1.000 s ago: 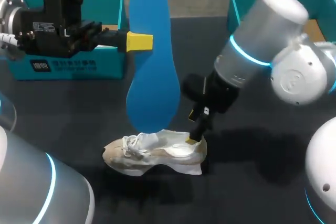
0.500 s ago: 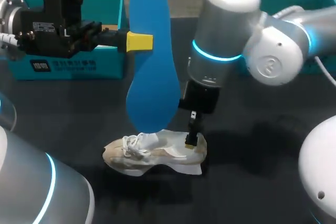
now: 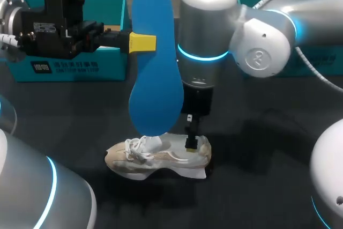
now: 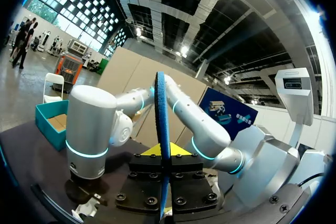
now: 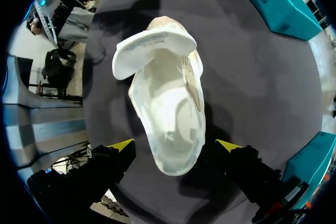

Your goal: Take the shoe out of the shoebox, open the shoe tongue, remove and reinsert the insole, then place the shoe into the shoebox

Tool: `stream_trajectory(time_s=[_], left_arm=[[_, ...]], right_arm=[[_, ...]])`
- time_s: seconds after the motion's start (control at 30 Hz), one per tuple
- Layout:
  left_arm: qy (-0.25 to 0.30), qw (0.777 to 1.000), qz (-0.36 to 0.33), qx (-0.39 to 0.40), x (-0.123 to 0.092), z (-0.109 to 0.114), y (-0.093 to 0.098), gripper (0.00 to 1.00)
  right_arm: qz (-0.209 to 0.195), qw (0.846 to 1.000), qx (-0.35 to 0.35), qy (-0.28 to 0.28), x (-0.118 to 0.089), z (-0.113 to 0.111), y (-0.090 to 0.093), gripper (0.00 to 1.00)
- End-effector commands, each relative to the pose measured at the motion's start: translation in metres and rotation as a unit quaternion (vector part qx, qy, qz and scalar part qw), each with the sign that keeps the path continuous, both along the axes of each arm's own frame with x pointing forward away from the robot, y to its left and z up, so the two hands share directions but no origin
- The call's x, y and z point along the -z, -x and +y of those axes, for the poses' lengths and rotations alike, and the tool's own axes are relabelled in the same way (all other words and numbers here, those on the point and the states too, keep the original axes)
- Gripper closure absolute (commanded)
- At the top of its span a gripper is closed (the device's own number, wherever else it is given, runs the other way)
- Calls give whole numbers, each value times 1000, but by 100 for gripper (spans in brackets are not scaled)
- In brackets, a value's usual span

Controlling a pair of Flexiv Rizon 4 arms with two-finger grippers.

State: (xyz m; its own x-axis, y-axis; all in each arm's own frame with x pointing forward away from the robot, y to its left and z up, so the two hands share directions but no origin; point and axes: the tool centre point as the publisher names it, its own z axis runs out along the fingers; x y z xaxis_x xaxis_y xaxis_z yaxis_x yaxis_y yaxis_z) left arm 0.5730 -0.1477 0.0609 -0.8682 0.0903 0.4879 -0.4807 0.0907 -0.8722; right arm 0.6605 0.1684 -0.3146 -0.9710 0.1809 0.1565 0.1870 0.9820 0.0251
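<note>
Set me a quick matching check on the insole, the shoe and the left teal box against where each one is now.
1 insole
2 shoe
3 left teal box

A on the table, below the open right jaws
B back of the table, behind the left arm
C upright, clamped in the left jaws

Pairs: 1-C, 2-A, 3-B.

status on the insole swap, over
Left jaws shut on flat blue insole, upright. Right jaws open astride white sneaker heel. Tongue folded back, opening clear.

The insole (image 3: 155, 68) hangs above the shoe (image 3: 155, 160), shoebox (image 3: 75, 69) behind.
</note>
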Motion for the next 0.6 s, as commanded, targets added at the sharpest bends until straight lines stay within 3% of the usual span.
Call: stream_trajectory(time_s=[0.03,0.33,0.6], left_arm=[[-1,1000,0,0,1,0,1,100],[-1,1000,0,0,1,0,1,100],[-1,1000,0,0,1,0,1,100]], right_arm=[[-1,1000,-6,4,-3,2,-2,0],[-24,999,-29,14,-10,10,-21,0],[-42,998,-46,24,9,24,-44,0]])
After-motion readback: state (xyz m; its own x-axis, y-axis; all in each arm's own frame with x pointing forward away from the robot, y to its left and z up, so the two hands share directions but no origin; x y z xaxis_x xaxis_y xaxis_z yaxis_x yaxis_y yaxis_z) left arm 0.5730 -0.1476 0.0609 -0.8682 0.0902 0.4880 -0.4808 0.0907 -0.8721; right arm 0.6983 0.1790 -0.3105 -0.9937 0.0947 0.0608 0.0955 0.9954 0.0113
